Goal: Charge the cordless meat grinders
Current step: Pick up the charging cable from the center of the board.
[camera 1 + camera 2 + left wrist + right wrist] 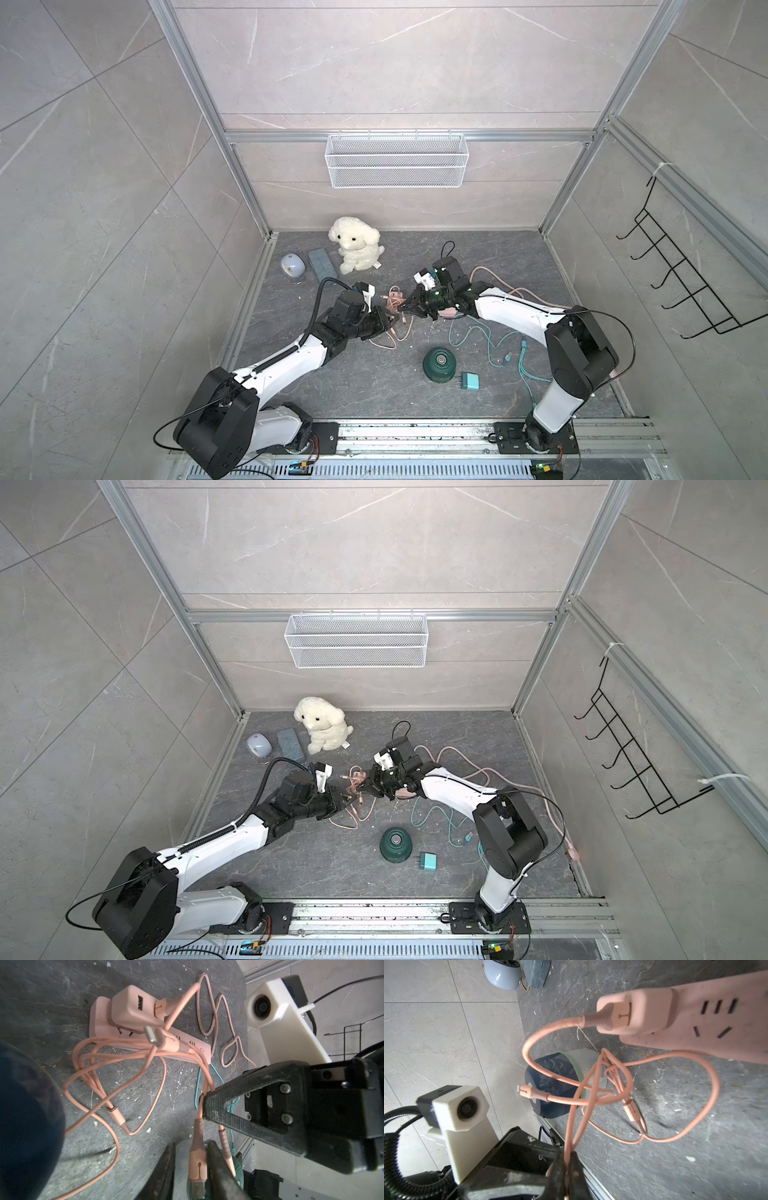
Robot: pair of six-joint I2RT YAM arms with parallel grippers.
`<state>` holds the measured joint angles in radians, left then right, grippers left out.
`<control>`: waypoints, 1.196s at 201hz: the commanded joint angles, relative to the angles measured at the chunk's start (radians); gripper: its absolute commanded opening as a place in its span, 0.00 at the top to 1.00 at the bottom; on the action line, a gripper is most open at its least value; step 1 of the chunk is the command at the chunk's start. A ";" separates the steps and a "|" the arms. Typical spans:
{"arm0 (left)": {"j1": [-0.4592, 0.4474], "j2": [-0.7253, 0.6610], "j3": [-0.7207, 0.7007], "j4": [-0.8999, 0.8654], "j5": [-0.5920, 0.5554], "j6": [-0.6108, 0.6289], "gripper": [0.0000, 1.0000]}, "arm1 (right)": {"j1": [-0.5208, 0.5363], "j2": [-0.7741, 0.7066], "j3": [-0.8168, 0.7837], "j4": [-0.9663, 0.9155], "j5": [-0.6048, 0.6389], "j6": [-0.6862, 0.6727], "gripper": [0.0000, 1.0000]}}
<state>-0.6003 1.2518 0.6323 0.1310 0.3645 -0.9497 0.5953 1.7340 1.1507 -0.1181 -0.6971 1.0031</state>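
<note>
The dark green grinder [439, 365] [396, 845] stands upright on the front of the floor, apart from both arms. The navy blue grinder [548, 1076] shows in the right wrist view, behind the hanging cable; the left arm hides it in both top views. My right gripper [566, 1167] [402, 309] is shut on a doubled pink cable [591, 1076] coming from the pink adapter [639, 1012] on the pink power strip [716, 1022]. My left gripper [192, 1147] [392, 322] is open around the cable's pink plug [197, 1163], which touches one finger.
A teal adapter [471, 380] and a teal cable [490, 340] lie right of the green grinder. At the back left are a plush dog [355, 245], a pale rounded gadget [293, 266] and a grey-blue case [322, 264]. A wire basket [395, 160] hangs on the back wall.
</note>
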 commanded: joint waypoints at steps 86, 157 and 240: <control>-0.001 -0.046 0.052 -0.090 0.013 0.100 1.00 | -0.014 -0.079 -0.048 -0.236 0.119 -0.179 0.82; -0.003 -0.046 0.099 -0.191 0.038 0.220 1.00 | -0.015 -0.218 0.013 -0.344 0.228 -0.219 0.69; -0.010 -0.039 0.115 -0.191 0.055 0.269 1.00 | 0.095 -0.146 -0.037 0.004 0.175 0.105 0.65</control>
<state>-0.6029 1.2335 0.7097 -0.0612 0.3954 -0.7208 0.6598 1.5284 1.1309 -0.2218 -0.5243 1.0069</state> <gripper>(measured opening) 0.121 0.351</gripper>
